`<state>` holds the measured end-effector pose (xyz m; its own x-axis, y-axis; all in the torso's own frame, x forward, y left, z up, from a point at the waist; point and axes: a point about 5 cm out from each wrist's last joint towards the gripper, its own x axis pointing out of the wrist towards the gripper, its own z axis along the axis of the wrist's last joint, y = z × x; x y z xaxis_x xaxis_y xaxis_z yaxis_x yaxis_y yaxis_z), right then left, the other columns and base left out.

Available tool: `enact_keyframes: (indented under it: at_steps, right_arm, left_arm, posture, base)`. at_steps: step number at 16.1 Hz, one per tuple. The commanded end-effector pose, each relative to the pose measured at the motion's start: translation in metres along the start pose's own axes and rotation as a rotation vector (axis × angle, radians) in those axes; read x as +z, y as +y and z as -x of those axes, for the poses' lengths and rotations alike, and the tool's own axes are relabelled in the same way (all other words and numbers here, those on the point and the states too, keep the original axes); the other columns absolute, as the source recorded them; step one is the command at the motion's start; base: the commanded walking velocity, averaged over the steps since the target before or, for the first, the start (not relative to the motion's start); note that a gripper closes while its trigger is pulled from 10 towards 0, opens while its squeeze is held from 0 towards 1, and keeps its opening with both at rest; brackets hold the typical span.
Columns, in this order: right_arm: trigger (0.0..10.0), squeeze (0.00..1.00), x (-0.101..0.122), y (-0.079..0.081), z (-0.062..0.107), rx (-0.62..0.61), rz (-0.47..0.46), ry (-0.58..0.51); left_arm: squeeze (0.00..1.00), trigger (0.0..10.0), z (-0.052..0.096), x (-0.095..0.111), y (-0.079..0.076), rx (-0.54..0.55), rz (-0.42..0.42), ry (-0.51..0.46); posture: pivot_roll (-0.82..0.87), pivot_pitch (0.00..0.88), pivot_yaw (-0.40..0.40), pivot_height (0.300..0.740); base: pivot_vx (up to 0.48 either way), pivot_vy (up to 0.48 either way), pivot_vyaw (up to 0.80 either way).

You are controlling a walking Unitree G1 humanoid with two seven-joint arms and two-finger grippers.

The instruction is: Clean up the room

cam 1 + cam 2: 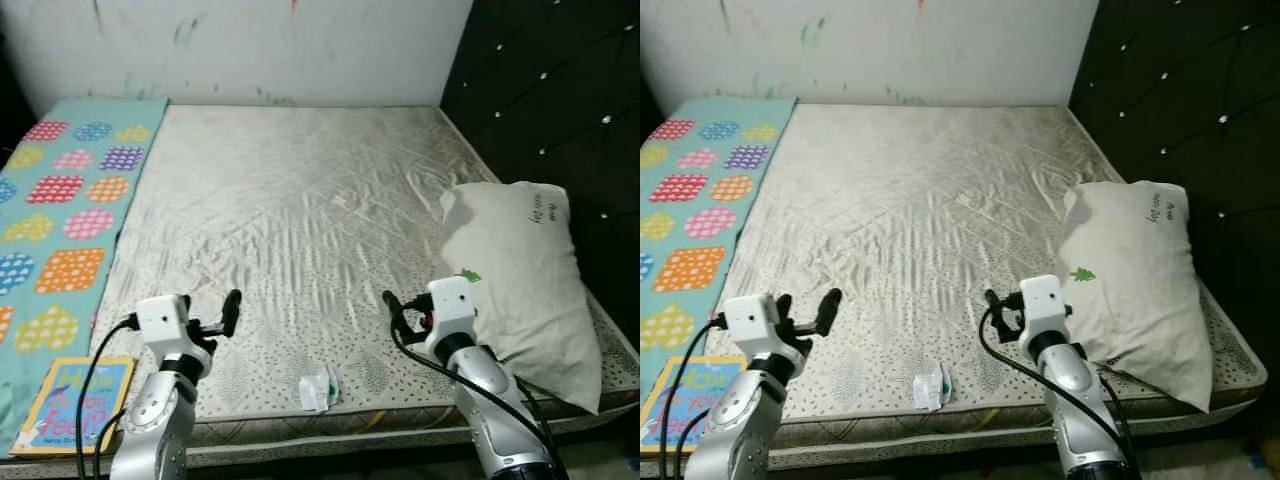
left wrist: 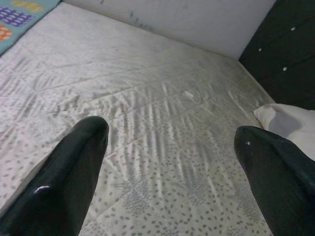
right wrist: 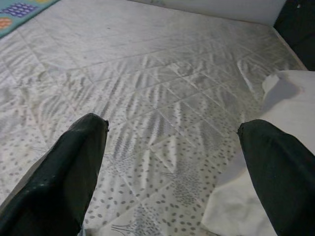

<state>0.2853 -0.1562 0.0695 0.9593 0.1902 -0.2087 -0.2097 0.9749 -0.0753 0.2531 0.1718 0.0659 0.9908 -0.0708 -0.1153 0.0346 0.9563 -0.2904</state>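
A cream quilted mattress (image 1: 300, 200) lies before me. Near its front edge, between my two arms, is a small crumpled white wrapper (image 1: 318, 388) with a bit of green. A white pillow (image 1: 525, 275) rests on the right side of the mattress by the dark headboard. A children's book (image 1: 75, 402) lies at the front left corner on a teal patterned blanket (image 1: 60, 210). My left gripper (image 1: 222, 318) hovers open over the front of the mattress, left of the wrapper. My right gripper (image 1: 398, 312) is open too, right of the wrapper and close to the pillow's near edge (image 3: 275, 98).
A black tufted headboard (image 1: 560, 90) runs along the right side. A white wall with paint marks (image 1: 250, 50) stands behind the bed. The blanket covers the left strip of the bed. The mattress middle is bare fabric with creases.
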Motion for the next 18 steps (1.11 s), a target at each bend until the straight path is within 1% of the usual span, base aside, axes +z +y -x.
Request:
enact_keyframes:
  at_steps: [1,2,3,4,5,8,10,13,18]
  right_arm:
    - [10.0,0.00,-0.003,0.000,-0.002,-0.011,0.002,0.031]
    - [10.0,0.00,-0.009,-0.001,-0.001,-0.013,-0.001,0.069]
    - [10.0,0.00,-0.011,0.000,-0.001,-0.012,-0.007,0.082]
    - [10.0,0.00,-0.017,-0.002,0.001,-0.032,-0.042,0.121]
    - [10.0,0.00,-0.019,-0.003,0.003,-0.042,-0.058,0.138]
    - [10.0,0.00,-0.021,-0.002,0.006,-0.049,-0.064,0.149]
    - [10.0,0.00,-0.023,0.003,0.013,-0.029,-0.075,0.157]
    - [10.0,0.00,-0.025,0.007,0.016,-0.026,-0.082,0.177]
    - [10.0,0.00,-0.025,0.009,0.019,-0.031,-0.085,0.184]
  left_arm:
    - [0.00,10.0,0.002,0.001,0.002,0.010,-0.016,0.009]
    - [0.00,10.0,0.003,0.000,0.003,0.013,-0.014,0.019]
    - [0.00,10.0,0.003,0.000,0.003,0.014,-0.013,0.022]
    - [0.00,10.0,0.005,0.000,0.004,0.011,-0.019,0.027]
    - [0.00,10.0,0.007,0.000,0.004,0.010,-0.022,0.028]
    - [0.00,10.0,0.013,0.001,0.006,0.010,-0.030,0.036]
    - [0.00,10.0,0.019,0.003,0.007,0.009,-0.039,0.047]
    - [0.00,10.0,0.017,0.004,0.006,-0.003,-0.046,0.063]
    - [0.00,10.0,0.013,0.006,0.001,-0.032,-0.058,0.073]
  posture:
    - [-0.08,0.039,-0.013,0.740]
    - [-0.08,0.047,-0.012,0.740]
    - [-0.08,0.047,-0.012,0.740]
    - [-0.07,0.062,-0.008,0.740]
    - [-0.07,0.068,-0.005,0.740]
    - [-0.06,0.093,0.001,0.740]
    - [-0.06,0.127,0.011,0.740]
    - [-0.06,0.131,0.027,0.740]
    - [-0.07,0.137,0.040,0.740]
  base:
    - [0.000,0.000,0.00]
    - [0.000,0.000,0.00]
    - [0.000,0.000,0.00]
    - [0.000,0.000,0.00]
    - [0.000,0.000,0.00]
    - [0.000,0.000,0.00]
    - [0.000,0.000,0.00]
    - [0.000,0.000,0.00]
    - [0.000,0.000,0.00]
